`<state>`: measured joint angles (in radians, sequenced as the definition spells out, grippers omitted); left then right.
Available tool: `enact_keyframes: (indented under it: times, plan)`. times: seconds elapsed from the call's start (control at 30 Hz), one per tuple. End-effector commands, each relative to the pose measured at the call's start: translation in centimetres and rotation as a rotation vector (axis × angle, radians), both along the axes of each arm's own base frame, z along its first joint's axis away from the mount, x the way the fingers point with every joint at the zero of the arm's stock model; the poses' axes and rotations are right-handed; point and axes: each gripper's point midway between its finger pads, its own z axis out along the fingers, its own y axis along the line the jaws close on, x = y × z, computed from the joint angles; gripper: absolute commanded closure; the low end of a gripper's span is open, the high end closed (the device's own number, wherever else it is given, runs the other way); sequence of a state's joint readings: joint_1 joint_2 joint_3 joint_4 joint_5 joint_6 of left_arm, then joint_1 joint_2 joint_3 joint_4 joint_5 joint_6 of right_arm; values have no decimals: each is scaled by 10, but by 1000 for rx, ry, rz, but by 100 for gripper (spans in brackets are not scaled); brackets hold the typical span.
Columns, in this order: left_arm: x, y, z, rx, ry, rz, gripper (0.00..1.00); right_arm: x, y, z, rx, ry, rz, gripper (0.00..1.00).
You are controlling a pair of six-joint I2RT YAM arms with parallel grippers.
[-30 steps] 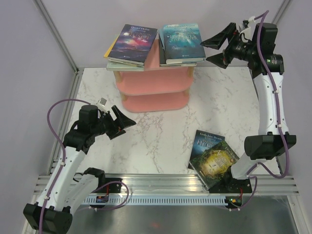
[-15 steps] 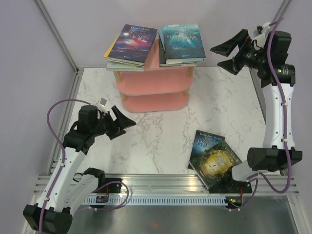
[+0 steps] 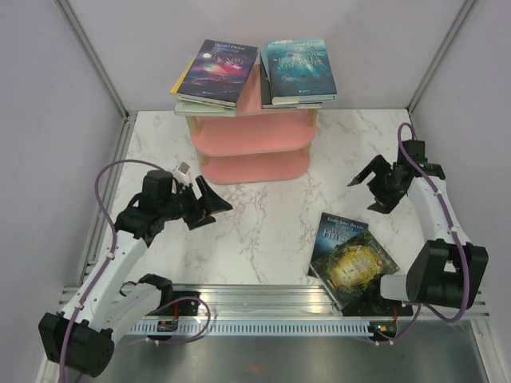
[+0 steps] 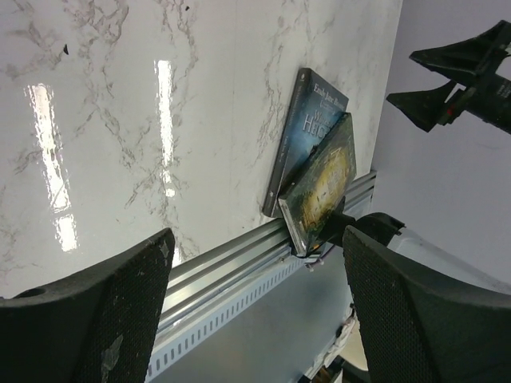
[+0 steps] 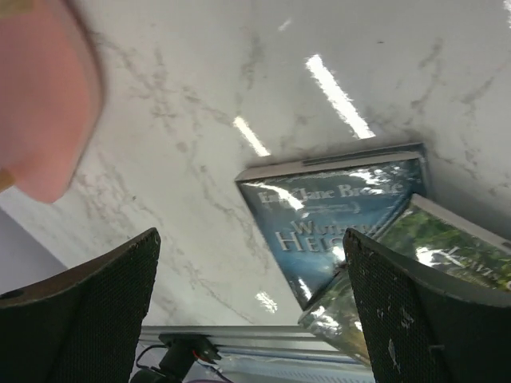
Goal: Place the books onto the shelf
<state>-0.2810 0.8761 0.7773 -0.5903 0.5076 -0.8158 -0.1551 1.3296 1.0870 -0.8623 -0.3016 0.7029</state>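
Dark blue bk (image 4: pixel 307 136) cover: "Emily Jane Bronte", "Heig…" partly legible.

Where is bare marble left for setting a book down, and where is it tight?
Bare marble lies between the left gripper and the two overlapping books at the near right, and either side of the shelf at the back. Crowded: the shelf's top board, covered by two book stacks.

— What is the table (image 3: pixel 263 231) like?
— Marble-look, white with grey veins, polished; the lamps show in it as bright streaks.
— And the books (image 3: pixel 355 263)?
— Paper, with glossy covers that catch the glare. The shelf (image 3: pixel 255 163) is pink, smooth and matt.
— The rail (image 3: pixel 263 297)?
— Ribbed bare metal with a dull sheen. The finger pads (image 5: pixel 415 319) are black, matt and finely dimpled.
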Motion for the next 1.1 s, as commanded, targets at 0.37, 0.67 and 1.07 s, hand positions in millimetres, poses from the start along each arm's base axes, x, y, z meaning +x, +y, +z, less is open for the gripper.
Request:
enact_keyframes:
  times: [0.37,0.67,1.07]
  plan:
    - [-3,-12,-15,-8,-26,-78,13,-32,-66,-116,-58,217,-155,2]
    - [6,-16,-25,-9,-8,-97,13,-55,59,-140,151,231,-9,5]
    - [7,-21,-48,-4,41,-128,14,-10,192,-77,281,35,242,9]
